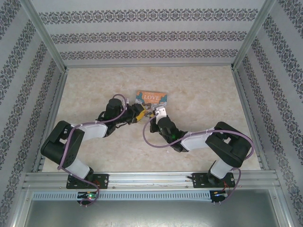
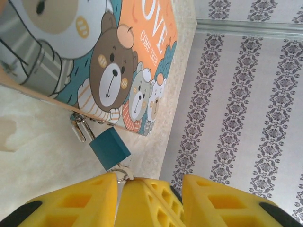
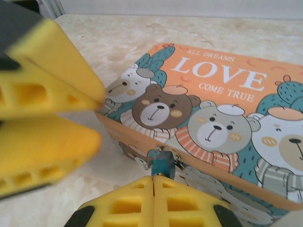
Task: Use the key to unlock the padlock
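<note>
Bright, even, diffuse light, faint shadows; right wrist foreground soft, perhaps defocused.

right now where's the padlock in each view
top external: too small to pick out; look along the near edge of the box
left wrist: padlock left of centre, low, just off the box's edge
right wrist: padlock bottom centre, against the box's side
shared landmark: the brown bear on the box

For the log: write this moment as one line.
padlock: hooked on box | right gripper: shut under padlock | left gripper: near padlock, state unclear
</note>
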